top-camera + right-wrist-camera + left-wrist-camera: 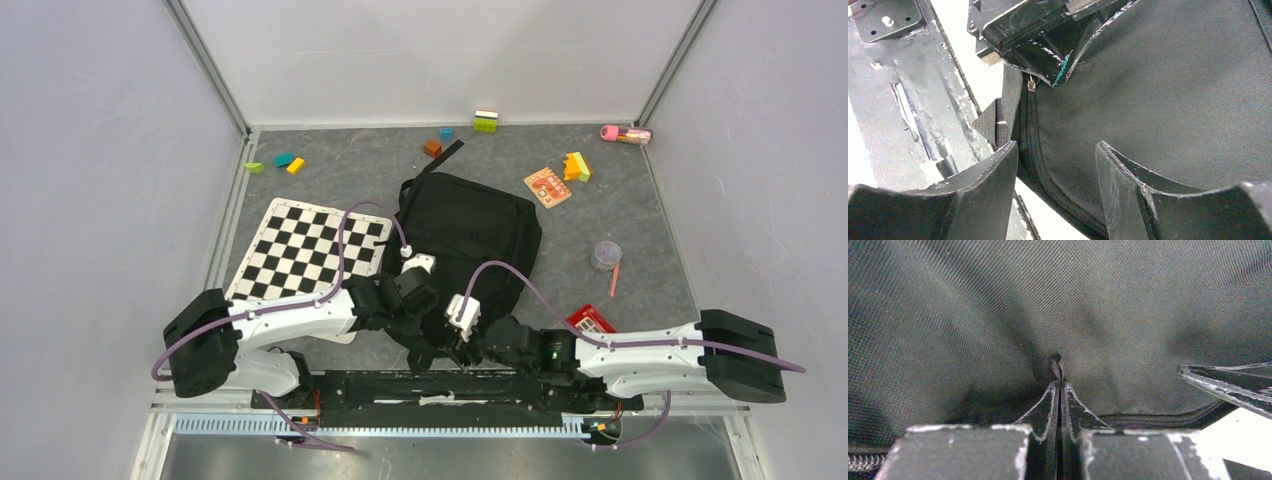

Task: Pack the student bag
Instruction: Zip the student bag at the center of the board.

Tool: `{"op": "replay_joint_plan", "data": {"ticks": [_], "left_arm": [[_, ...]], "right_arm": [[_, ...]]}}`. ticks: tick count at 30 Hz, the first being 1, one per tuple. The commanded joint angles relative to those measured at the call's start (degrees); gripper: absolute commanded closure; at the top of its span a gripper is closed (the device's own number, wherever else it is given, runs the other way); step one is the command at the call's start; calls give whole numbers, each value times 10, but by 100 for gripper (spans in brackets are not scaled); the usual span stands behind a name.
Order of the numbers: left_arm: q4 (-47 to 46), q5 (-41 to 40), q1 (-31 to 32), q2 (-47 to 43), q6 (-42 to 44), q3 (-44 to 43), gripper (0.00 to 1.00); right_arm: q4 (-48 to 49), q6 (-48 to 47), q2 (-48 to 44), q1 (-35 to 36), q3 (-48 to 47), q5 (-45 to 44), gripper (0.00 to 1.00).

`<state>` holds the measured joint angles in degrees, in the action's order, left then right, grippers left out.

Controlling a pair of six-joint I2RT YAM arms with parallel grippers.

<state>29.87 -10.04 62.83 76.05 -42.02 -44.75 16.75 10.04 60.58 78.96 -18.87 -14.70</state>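
Black and soft, the student bag lies in the middle of the grey counter. Left jaws, pressed together, pinch its fabric by the zipper; right jaws stand spread over its zippered edge.

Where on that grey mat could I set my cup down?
Bare mat lies between the chessboard and the far-left blocks, and between the orange card and the right wall. Crowded at the near edge, where the left gripper and right gripper crowd the bag.
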Motion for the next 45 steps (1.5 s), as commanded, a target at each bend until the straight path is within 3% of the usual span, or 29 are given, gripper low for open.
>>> {"op": "replay_joint_plan", "data": {"ticks": [1,7,14,22,28,30,33,37,41,45], "left_arm": [[-24,-4,6,-39,-43,19,98],[-36,-108,6,-195,-57,37,98],[-119,-109,6,-347,-105,146,98],[-114,-127,6,-392,-106,149,98],[-108,-127,6,-391,-101,142,98],[-104,-130,6,-394,-99,141,98],[-102,-139,6,-399,-99,140,98],[-96,-163,5,-404,-102,140,98],[-51,-209,-5,-377,-111,115,98],[-86,-197,-27,-370,-70,105,98]], "right_arm": [[14,-1,-15,8,3,-10,36],[-61,-8,-38,7,-43,-59,29],[-48,-70,-54,8,-73,-9,21],[5,-133,28,19,-115,67,20],[14,-174,96,27,-152,-3,21],[12,-184,106,27,-157,-21,28],[10,-186,107,27,-152,-34,55],[1,-173,87,27,-125,-43,100],[-15,-153,47,29,-85,-46,100],[-40,-135,16,30,-57,-50,100]]}}
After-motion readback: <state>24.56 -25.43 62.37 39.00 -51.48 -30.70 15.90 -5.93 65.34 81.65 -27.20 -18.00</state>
